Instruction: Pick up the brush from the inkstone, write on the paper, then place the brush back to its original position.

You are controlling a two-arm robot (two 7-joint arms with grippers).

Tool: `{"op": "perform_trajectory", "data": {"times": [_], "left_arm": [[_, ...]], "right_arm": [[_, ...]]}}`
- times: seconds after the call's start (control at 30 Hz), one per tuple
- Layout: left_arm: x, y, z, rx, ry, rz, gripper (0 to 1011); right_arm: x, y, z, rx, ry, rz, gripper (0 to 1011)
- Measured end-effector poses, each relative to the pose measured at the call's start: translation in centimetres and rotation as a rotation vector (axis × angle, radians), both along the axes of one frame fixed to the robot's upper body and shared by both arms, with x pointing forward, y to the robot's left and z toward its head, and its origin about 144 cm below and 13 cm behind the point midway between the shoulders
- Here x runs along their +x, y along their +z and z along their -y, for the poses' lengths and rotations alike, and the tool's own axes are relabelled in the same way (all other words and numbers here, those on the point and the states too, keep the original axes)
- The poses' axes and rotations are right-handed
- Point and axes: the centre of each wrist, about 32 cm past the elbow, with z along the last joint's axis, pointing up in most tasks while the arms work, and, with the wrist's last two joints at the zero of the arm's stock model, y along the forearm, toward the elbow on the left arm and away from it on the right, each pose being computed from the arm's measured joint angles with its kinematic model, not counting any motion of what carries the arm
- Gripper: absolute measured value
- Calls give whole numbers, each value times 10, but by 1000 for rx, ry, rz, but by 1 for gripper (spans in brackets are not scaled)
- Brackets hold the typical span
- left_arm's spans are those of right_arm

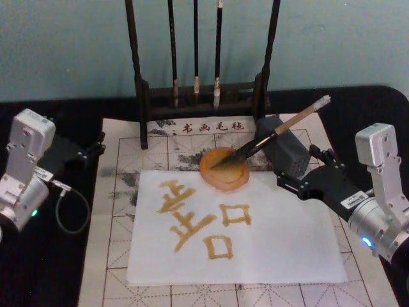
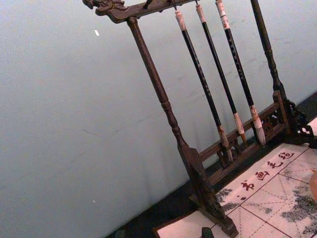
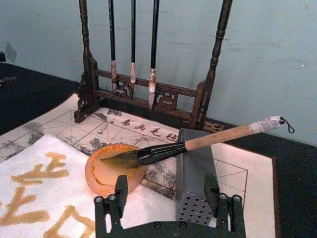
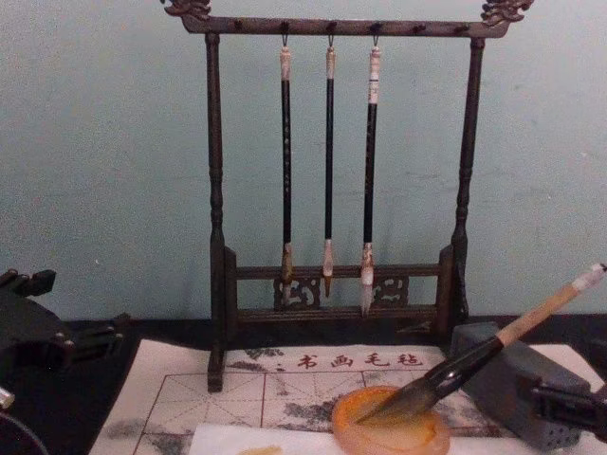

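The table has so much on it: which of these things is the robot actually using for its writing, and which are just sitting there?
Part of the job:
- brush, tip resting in the inkstone
- paper, already bearing amber strokes
- right gripper, open, near the brush

Just sitting there:
- rack with three thin brushes
- grey block under the brush handle
- left gripper, parked aside
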Motion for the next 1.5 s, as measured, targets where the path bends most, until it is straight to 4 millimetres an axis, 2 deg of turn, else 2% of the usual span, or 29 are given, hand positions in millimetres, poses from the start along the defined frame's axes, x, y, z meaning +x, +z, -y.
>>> {"op": "perform_trajectory", "data": {"times": [1.5], "left_arm": [[0, 0, 0, 0, 0, 0, 1001]], "right_arm": [[0, 0, 0, 3, -1, 0, 1000]]}}
